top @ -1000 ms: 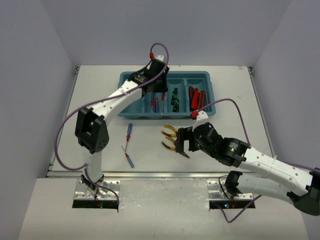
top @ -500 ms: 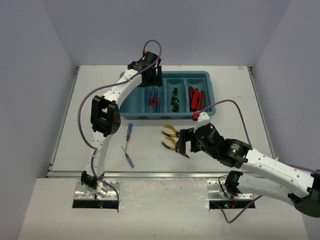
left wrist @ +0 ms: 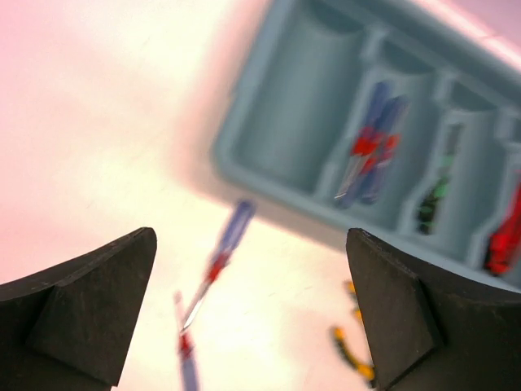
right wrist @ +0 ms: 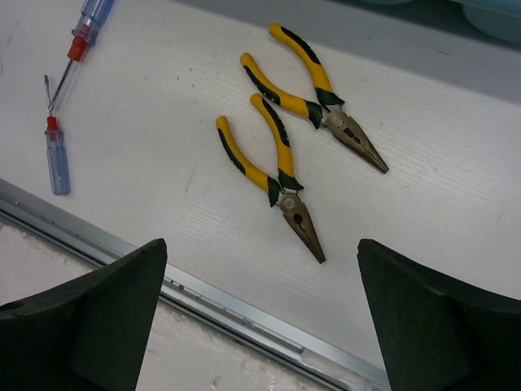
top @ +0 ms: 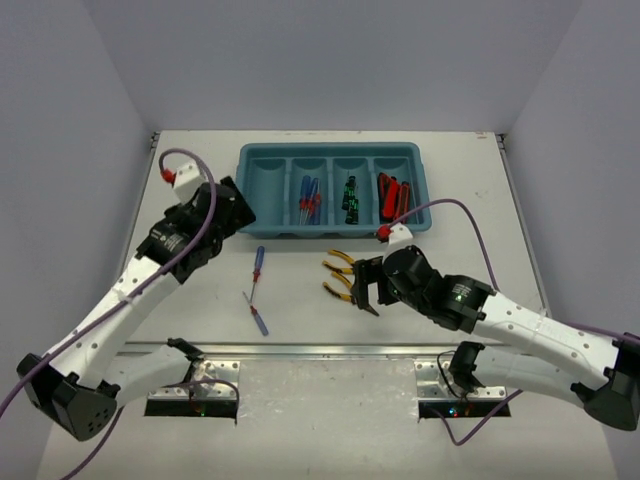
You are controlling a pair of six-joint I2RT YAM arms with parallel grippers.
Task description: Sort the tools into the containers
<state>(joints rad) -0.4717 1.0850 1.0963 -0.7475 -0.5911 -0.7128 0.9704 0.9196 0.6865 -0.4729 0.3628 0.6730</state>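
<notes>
Top view as the clock face, 12 = far wall. Nearest the bases: one blue-and-red-handled screwdriver [top: 259, 316] [right wrist: 55, 151] lies flat on the white table [top: 200, 300], handle toward 5 o'clock. A second blue-and-red screwdriver [top: 257, 264] [right wrist: 88, 23] lies just beyond it at 12, handle far, and their tips are close together. At 3 o'clock from those, two yellow-handled pliers lie flat side by side, both shut, noses toward 4 o'clock: the near pair [top: 338, 291] [right wrist: 273, 167] and the far pair [top: 340, 265] [right wrist: 313, 98]. Right hand [top: 362, 285] [right wrist: 259, 269] is just at 3 o'clock of the pliers, above the table, fingers spread wide, holding nothing; its wrist view looks down on both pairs between the fingers. Left hand [top: 235, 205] [left wrist: 251, 244] is further back at 10 o'clock of the loose screwdrivers, just off the near-left corner of the tray, also spread wide with nothing in it; its wrist view is motion-blurred. Far side: teal-blue rectangular plastic tray [top: 330, 148] [left wrist: 244, 163] with four long compartments. Counting from 9 o'clock, the second holds blue-and-red screwdrivers [top: 309, 200] [left wrist: 370, 147], the third black-and-green-handled screwdrivers [top: 351, 196] and the fourth red-and-black utility knives [top: 392, 195].
</notes>
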